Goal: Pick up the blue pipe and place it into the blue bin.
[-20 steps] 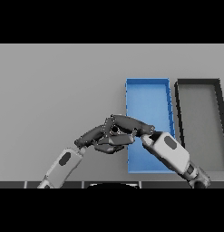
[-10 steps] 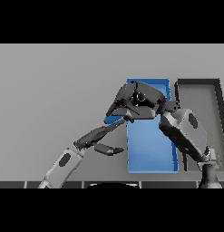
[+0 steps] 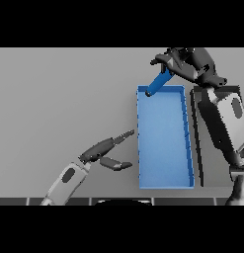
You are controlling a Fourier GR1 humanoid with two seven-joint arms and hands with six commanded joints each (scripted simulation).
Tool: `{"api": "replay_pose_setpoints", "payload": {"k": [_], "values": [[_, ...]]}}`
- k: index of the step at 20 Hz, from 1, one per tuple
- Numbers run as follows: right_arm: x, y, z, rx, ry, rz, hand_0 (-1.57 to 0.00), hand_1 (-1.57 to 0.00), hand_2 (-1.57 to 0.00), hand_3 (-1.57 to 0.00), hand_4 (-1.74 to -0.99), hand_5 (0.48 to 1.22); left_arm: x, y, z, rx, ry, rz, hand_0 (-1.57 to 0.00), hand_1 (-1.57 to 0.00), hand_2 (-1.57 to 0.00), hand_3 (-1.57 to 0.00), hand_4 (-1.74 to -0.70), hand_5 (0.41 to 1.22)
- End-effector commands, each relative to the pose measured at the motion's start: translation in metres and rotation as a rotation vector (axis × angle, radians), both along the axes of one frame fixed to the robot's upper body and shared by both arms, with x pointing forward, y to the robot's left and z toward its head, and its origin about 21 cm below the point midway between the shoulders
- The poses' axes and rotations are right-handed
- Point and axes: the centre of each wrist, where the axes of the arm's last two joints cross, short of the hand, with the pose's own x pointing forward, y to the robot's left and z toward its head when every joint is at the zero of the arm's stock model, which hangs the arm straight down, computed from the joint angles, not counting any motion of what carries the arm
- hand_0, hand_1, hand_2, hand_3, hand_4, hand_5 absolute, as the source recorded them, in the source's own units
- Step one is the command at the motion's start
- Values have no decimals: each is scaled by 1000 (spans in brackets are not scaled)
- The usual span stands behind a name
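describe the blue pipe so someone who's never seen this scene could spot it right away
Find the long blue bin on the right half of the grey table, with a dark bin along its right side. At the blue bin's far end the right hand holds the blue pipe, a short cylinder tilted down toward the bin's far left corner. It is the only small blue object, and the only thing held.

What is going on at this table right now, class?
The robot's right hand grips a blue pipe and holds it tilted above the far end of the blue bin, its lower end at the bin's far left corner. The pipe is not yet in the bin. The left hand is open over the grey table, just left of the bin. A dark bin sits to the right, partly hidden by the right arm.
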Motion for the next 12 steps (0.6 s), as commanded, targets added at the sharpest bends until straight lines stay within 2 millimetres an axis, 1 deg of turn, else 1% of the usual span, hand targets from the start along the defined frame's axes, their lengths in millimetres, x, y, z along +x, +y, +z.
{"api": "replay_pose_setpoints", "payload": {"k": [1, 2, 3, 4, 5, 6, 7, 9, 11, 12], "values": [[5, -6, -12, -7, 38, -26, -1571, -1571, -1571, -1571, -1739, 1124, 0, -1, 1, 4, 8, 4, 1, 1, 1, 1, -906, 489], [9, -16, -28, -18, 88, -68, -1571, -1571, -1571, -1571, -1739, 1120, 1, -2, 0, 6, 9, 2, 1, 1, 1, 1, -902, 489], [10, -20, -40, -33, 135, -98, -1571, -1571, -1571, -1571, -1740, 1117, -1, -2, 0, -3, -2, -4, 1, 1, 1, 1, -898, 489], [10, -22, -54, -41, 174, -113, -1571, -1571, -1571, -1571, -1740, 1121, 3, -3, 4, 4, -5, 5, 1, 1, 1, 1, -893, 487], [8, -26, -66, -60, 213, -138, -1571, -1571, -1571, -1571, -1740, 1122, 3, -2, 4, 6, 7, 10, 1, 1, 1, 1, -894, 483], [5, -31, -80, -84, 265, -168, -1571, -1571, -1571, -1571, -1740, 1121, 1, 0, -1, 10, 17, 14, 1, 1, 1, 1, -893, 478], [3, -35, -91, -94, 311, -191, -1571, -1571, -1571, -1571, -1740, 1120, 1, -4, 1, -1, 17, 12, 1, 1, 1, 1, -890, 474], [-1, -34, -110, -107, 411, -225, -1571, -1571, -1571, -1571, -1741, 1120, 1, 0, 2, -8, 8, 2, 1, 1, 1, 1, -887, 470], [-9, -42, -135, -151, 525, -250, -1571, -1571, -1571, -1571, -1741, 1120, 2, -3, 3, -11, 2, 7, 1, 1, 1, 1, -883, 464], [-12, -40, -144, -179, 587, -260, -1571, -1571, -1571, -1571, -1741, 1122, -1, -4, 2, -7, 5, 2, 1, 1, 1, 1, -881, 463]]}}
